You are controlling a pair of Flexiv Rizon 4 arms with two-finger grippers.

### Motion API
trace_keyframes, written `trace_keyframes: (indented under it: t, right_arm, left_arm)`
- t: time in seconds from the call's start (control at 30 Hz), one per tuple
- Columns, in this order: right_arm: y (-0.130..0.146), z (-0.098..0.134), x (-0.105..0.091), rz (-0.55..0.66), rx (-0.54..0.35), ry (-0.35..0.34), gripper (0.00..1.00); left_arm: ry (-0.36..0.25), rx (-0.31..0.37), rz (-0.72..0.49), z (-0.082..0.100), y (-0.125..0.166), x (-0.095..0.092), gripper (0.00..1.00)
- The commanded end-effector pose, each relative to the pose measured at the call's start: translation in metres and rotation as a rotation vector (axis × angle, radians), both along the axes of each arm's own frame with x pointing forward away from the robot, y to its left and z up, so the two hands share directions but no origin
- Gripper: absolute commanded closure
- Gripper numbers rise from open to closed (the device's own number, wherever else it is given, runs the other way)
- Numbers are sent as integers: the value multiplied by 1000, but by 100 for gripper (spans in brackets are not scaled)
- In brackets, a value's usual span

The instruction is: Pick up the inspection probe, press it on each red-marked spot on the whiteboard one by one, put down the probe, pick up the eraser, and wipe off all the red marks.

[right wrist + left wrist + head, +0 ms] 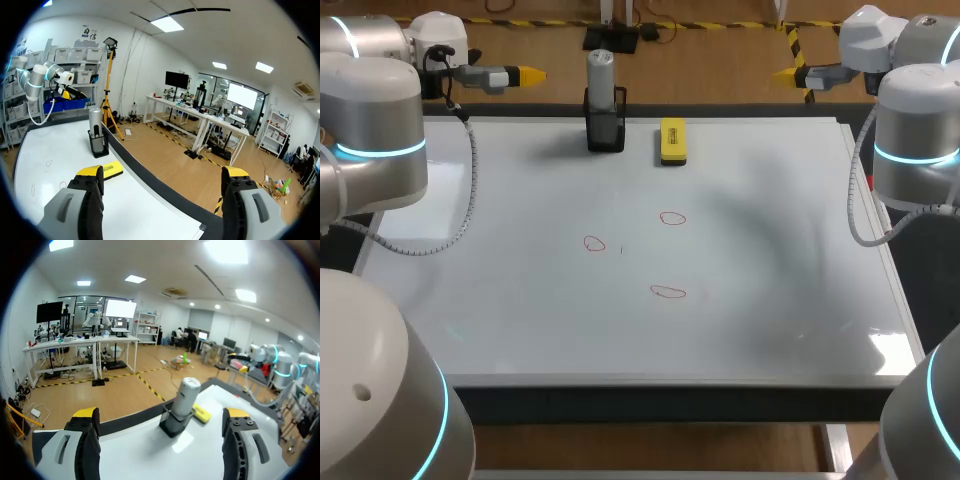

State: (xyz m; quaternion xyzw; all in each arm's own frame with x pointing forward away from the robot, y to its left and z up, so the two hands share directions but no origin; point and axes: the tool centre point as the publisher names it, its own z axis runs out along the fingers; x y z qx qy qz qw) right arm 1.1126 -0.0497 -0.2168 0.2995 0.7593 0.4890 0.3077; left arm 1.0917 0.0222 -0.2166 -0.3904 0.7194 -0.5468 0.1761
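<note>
The grey inspection probe (pixel 601 75) stands upright in a black holder (pixel 605 128) at the whiteboard's far edge. Just right of it lies the yellow eraser (pixel 672 140). Three red outlined marks (pixel 594 243) (pixel 672 218) (pixel 667 292) sit mid-board. My left gripper (pixel 530 73) hovers beyond the far left corner and my right gripper (pixel 785 73) beyond the far right. In the left wrist view the gripper (pixel 161 415) is open, with the probe (pixel 186 392) and eraser (pixel 201 413) ahead. The right gripper (pixel 162 172) is open too, with the probe (pixel 95 125) and eraser (pixel 111 169) off to its side.
The whiteboard (pixel 500 300) covers nearly the whole table, with a dark frame along its edges. My arm bases and elbows stand at both near corners and sides. A grey cable (pixel 470 190) loops from the left arm over the board's left part.
</note>
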Motion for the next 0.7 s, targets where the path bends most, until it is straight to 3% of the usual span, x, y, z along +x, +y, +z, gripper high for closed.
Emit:
trace_keyframes:
  t: [0.03,0.57,0.6,0.7]
  right_arm:
    - [0,0,0,0,0,1,0]
    - [0,0,0,0,0,1,0]
    - [0,0,0,0,0,1,0]
    - [0,0,0,0,0,1,0]
  left_arm:
    - [-1,0,1,-1,0,0,0]
    - [-1,0,1,-1,0,0,0]
    - [-9,23,-15,-1,-2,0,0]
    - [-40,11,-86,0,-5,0,0]
